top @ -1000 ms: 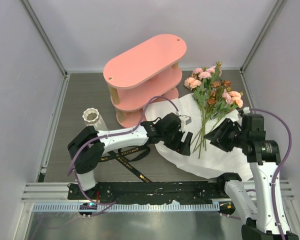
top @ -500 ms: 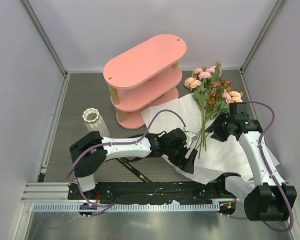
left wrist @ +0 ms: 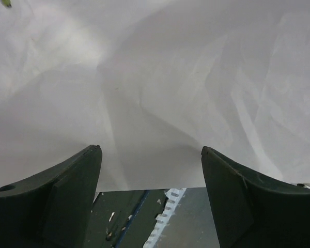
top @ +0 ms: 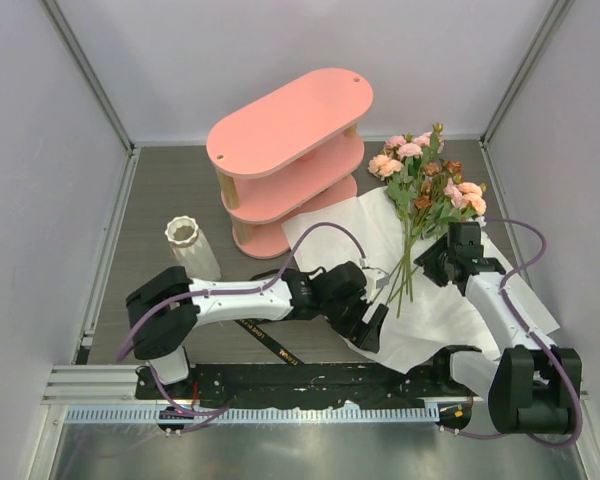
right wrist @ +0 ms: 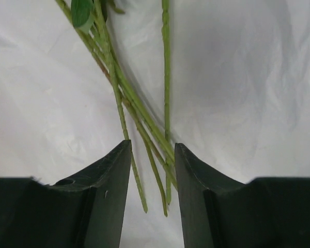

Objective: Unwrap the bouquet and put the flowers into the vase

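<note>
The bouquet is undone: the flowers lie on the flattened white paper, blooms far, green stems pointing near. In the right wrist view the stem ends lie on the paper between the fingers of my right gripper, which is open and straddles them. From above, the right gripper sits just right of the stems. My left gripper is wide open and empty over the paper's near edge. The white ribbed vase stands upright at the left.
A pink oval three-tier shelf stands at the back centre, touching the paper's far corner. A black ribbon lies loose on the table under the left arm. The metal rail runs along the near edge.
My right arm has swung forward and down, bringing its gripper to the stem ends. My left gripper has slid nearer over the paper's near edge.
</note>
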`<state>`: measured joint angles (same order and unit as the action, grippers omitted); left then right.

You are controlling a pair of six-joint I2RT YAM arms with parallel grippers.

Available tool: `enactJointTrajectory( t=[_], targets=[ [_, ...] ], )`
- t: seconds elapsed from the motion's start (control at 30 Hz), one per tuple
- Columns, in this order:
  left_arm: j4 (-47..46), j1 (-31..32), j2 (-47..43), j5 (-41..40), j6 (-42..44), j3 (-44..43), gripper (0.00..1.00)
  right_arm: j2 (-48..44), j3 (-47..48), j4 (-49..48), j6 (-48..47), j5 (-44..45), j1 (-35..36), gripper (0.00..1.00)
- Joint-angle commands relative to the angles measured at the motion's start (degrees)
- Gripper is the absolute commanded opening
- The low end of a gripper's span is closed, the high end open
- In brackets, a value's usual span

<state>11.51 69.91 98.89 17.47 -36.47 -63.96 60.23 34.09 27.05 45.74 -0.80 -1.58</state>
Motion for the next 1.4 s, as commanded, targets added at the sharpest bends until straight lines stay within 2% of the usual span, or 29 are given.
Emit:
enactJointTrajectory(
  t=[0.0, 0.23, 0.5, 0.7, 0.8, 0.83, 0.9, 1.03, 1.27, 1.37],
  targets=[
    [3.1, -0.3, -7.1, -4.3, 3.9, -5.6, 0.83, 5.3, 4.1, -8.6, 1.4, 10.2, 0.0, 0.44],
    [6.6, -3.4, -13.1, -7.2, 6.7, -11.5, 0.87, 17.3, 9.2, -13.3, -1.2, 11.8, -3.2, 0.44],
    [6.3, -5.1, -18.8, -9.1, 6.7, -8.5, 0.88, 25.7, 11.6, -17.2, -5.8, 17.1, -3.3, 0.43],
    [6.7, -5.7, -20.8, -10.0, 6.8, -7.1, 0.88, 30.9, 13.0, -20.2, -7.0, 14.9, -2.7, 0.34],
    [6.9, -5.8, -20.6, -10.0, 6.8, -7.2, 0.88, 31.6, 13.7, -19.5, -7.0, 16.5, -2.7, 0.16],
    [6.9, -5.8, -20.7, -10.1, 6.9, -7.3, 0.88, 31.6, 14.0, -18.2, -7.1, 17.2, -2.6, 0.06],
    [7.0, -6.0, -20.6, -10.2, 6.9, -7.5, 0.88, 30.8, 14.6, -16.9, -7.3, 19.7, -2.7, 0.01],
    [7.3, -6.0, -20.6, -10.6, 7.0, -7.8, 0.88, 24.2, 15.0, -13.2, -8.6, 22.5, -2.7, 0.01],
    [8.0, -7.0, -20.7, -11.3, 7.6, -8.5, 0.88, 2.9, 15.2, -8.5, -12.9, 22.9, -2.6, 0.01],
    [8.4, -7.5, -20.8, -11.3, 7.9, -9.2, 0.88, -1.4, 17.2, -4.9, -16.5, 21.2, -2.6, 0.01]
  ],
)
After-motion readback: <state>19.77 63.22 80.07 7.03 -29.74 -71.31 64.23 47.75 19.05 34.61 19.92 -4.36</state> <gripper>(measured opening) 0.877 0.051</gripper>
